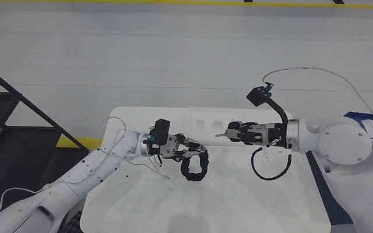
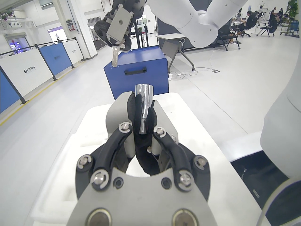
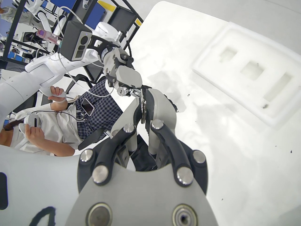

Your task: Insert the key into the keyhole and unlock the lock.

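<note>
The left jaws clamp the lock [image 2: 144,99], keyhole [image 3: 121,91] aimed outward, so the key [image 2: 114,57] pinched in the right jaws, near but apart, can line up.

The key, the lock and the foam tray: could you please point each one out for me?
key [image 2: 114,58]: left wrist view, on its blade.
lock [image 2: 144,102]: left wrist view, on its chrome cylinder.
foam tray [image 3: 207,63]: right wrist view, on its rim.
</note>
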